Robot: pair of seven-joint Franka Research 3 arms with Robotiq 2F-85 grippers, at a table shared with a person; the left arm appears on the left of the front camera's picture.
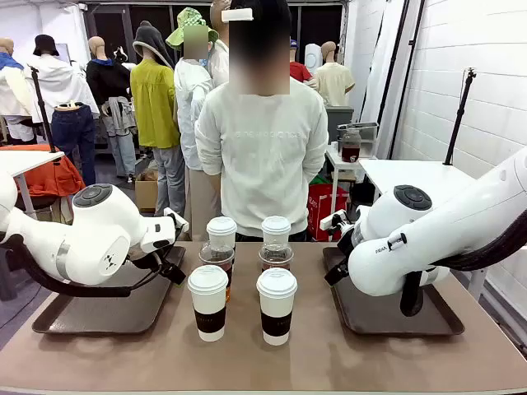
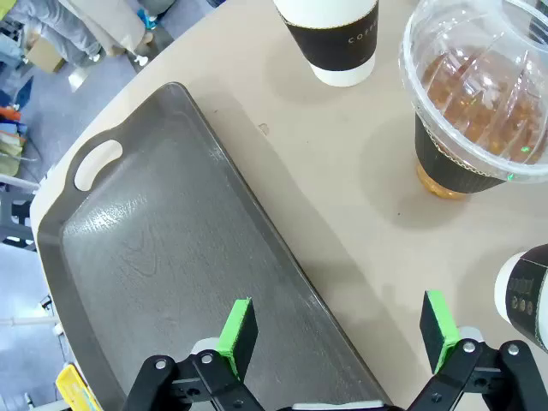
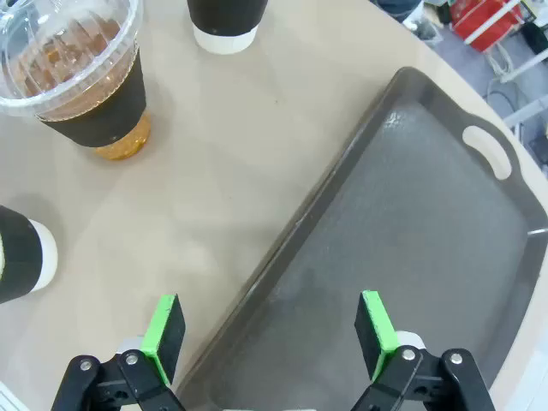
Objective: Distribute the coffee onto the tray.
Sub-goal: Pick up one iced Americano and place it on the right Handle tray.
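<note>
The coffee stands mid-table as four white paper cups with dark bands (image 1: 207, 300) (image 1: 277, 304), two in front and two at the back, and, between them, two clear cups of amber liquid (image 1: 221, 247) (image 1: 276, 243). My left gripper (image 1: 170, 268) hangs open over the inner edge of the left tray (image 1: 90, 317). In the left wrist view the left gripper (image 2: 339, 330) holds nothing, with a dome-lidded cup (image 2: 479, 103) and a paper cup (image 2: 330, 38) ahead. My right gripper (image 1: 334, 271) is open over the inner edge of the right tray (image 1: 395, 317). The right wrist view shows the right gripper (image 3: 271, 325) empty, near a clear cup (image 3: 81, 77).
A person in a white sweatshirt (image 1: 263, 148) stands at the far side of the table, right behind the cups. Both dark trays (image 2: 154, 257) (image 3: 419, 231) carry nothing. Bare tabletop (image 1: 247, 362) runs along the front edge.
</note>
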